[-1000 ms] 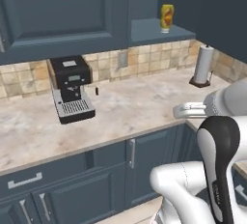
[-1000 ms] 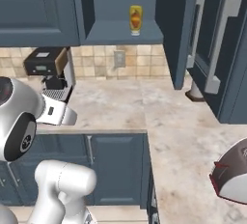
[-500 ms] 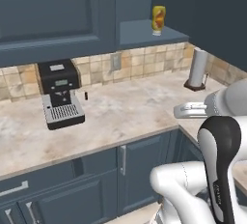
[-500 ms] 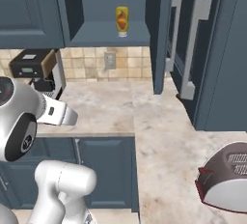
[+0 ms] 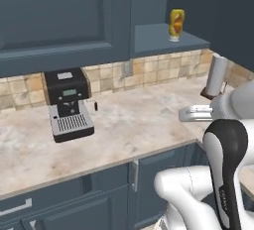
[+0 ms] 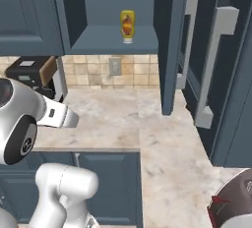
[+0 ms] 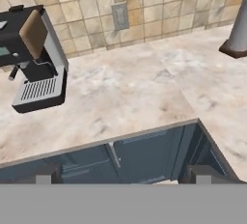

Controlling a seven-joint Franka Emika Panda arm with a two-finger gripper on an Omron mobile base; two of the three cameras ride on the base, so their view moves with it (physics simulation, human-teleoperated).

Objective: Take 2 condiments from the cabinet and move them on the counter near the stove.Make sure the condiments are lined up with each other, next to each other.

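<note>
One of the condiments, a small yellow bottle (image 5: 176, 24) (image 6: 127, 25) with a red-orange label, stands upright on the slate-blue shelf of the open dark blue cabinet (image 5: 158, 39) (image 6: 101, 39). Well below it my gripper (image 5: 183, 115) (image 6: 74, 120) hovers in front of the beige marbled counter (image 5: 139, 120) (image 6: 113, 119) (image 7: 130, 97). In the hand view the gripper (image 7: 123, 175) is open, its two dark fingertips (image 7: 46, 175) wide apart with nothing between them. The stove is out of view.
A black and silver coffee machine (image 5: 67, 102) (image 6: 32, 72) (image 7: 34, 54) sits at the counter's left. A tall white paper-towel roll (image 5: 217, 75) (image 7: 239, 30) stands at the right. The open cabinet door (image 6: 170, 45) and tall doors with long steel handles (image 6: 214, 65) rise right of the shelf. A toaster (image 6: 236, 207) sits at lower right.
Both base views have shifted as a whole, so the base has moved; the cabinet and bottle now look nearer. The arm keeps its pose and the gripper stays open.
</note>
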